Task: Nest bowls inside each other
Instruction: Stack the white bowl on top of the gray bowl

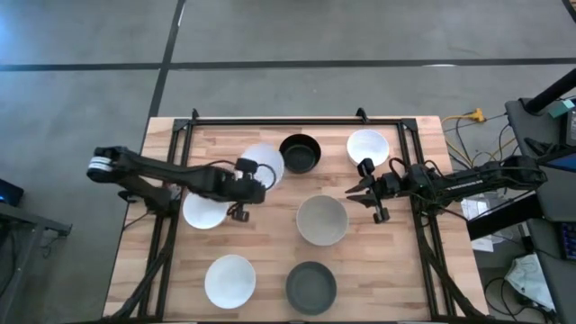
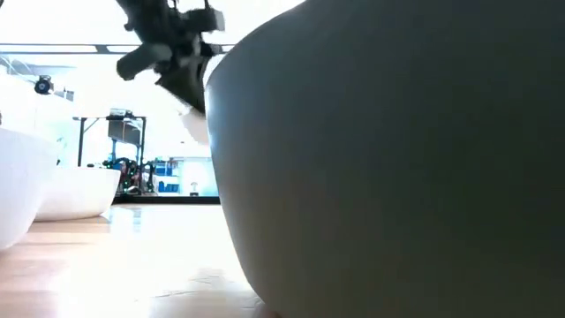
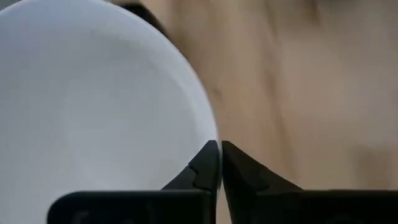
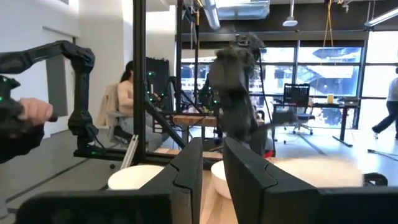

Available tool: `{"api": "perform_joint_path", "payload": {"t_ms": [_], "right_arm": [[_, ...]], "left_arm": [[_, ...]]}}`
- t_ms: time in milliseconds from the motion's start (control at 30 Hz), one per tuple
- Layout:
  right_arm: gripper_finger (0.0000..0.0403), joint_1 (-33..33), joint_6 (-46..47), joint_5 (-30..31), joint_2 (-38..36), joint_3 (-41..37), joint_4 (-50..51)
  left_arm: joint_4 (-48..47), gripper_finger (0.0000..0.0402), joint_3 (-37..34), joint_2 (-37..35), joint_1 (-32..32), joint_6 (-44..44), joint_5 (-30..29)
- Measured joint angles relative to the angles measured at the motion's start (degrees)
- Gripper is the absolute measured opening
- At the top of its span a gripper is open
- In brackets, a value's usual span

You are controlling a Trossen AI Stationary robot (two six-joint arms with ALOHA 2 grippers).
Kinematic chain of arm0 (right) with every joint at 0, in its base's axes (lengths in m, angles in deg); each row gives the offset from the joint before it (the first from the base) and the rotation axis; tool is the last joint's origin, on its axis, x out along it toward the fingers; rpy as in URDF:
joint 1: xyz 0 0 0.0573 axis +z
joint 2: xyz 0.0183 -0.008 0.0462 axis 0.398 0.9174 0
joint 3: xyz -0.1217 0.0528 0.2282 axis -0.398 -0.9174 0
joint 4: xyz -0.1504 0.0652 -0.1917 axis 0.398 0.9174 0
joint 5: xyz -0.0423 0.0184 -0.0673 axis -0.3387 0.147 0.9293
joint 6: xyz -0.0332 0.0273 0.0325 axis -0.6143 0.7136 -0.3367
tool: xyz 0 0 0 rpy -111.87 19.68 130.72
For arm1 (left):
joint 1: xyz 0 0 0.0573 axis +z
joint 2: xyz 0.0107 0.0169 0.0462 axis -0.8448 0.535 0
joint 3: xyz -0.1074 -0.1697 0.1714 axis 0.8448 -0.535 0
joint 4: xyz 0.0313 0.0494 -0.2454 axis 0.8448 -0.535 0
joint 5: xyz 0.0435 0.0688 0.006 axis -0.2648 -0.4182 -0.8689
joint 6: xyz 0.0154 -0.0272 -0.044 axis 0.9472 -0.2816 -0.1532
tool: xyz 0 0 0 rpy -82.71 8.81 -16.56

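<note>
My left gripper (image 1: 256, 183) is shut on a white bowl (image 1: 264, 162), which sits just left of the glossy black bowl (image 1: 300, 153) at the table's far middle. In the left wrist view the white bowl (image 3: 93, 112) fills the frame beside my fingertips. Another white bowl (image 1: 205, 211) sits under the left arm and a third (image 1: 229, 281) is near the front. A grey-green bowl (image 1: 322, 220) stands at the centre, a dark grey one (image 1: 311, 286) at the front, and a white one (image 1: 367, 147) at the far right. My right gripper (image 1: 362, 186) hovers nearly shut beside it, holding nothing. My left gripper pinches the white bowl's rim (image 3: 211, 134) between its two fingertips, at the side nearest the arm. The fingers slant down from the table's left. In the high view the bowl looks tilted; whether it is clear of the table does not show.
The dark grey bowl (image 2: 397, 159) fills the right of the low view, close to the camera. A black frame rail (image 1: 297, 120) runs along the table's far edge, with side rails along the left and right. Bare wood (image 1: 261, 234) lies between the bowls.
</note>
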Motion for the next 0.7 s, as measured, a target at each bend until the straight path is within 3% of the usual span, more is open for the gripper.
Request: {"api": "perform_joint_path", "payload": {"t_ms": [100, 300, 433, 533, 633, 700], "right_arm": [[0.0059, -0.19, 0.01, 0.81, -0.07, 0.00, 0.09], [0.0059, -0.25, 0.83, 4.80, -0.64, 0.00, 3.04], [0.0059, -0.50, 2.69, 4.81, -3.31, 0.00, 8.82], [0.0059, -1.77, 6.09, 4.86, -7.47, 0.00, 16.02], [0.0059, -3.84, 9.06, 4.86, -13.43, 1.00, 28.87], [0.0059, -5.33, 10.23, 4.95, -17.88, 2.72, 40.58]], "left_arm": [[9.45, 0.0001, -1.60, -2.55, -3.79, 6.28, -5.95], [29.02, 0.0000, -4.54, -1.77, -8.36, 25.04, -4.06], [30.91, 0.0000, -4.36, 1.37, -8.90, 36.93, -2.69], [29.65, 0.0000, -1.13, 4.01, -7.87, 37.69, 2.93], [23.99, 0.0000, 4.80, 6.42, -6.61, 39.14, 11.72], [18.47, 0.0000, 9.52, 8.54, -6.21, 41.52, 14.61]]}}
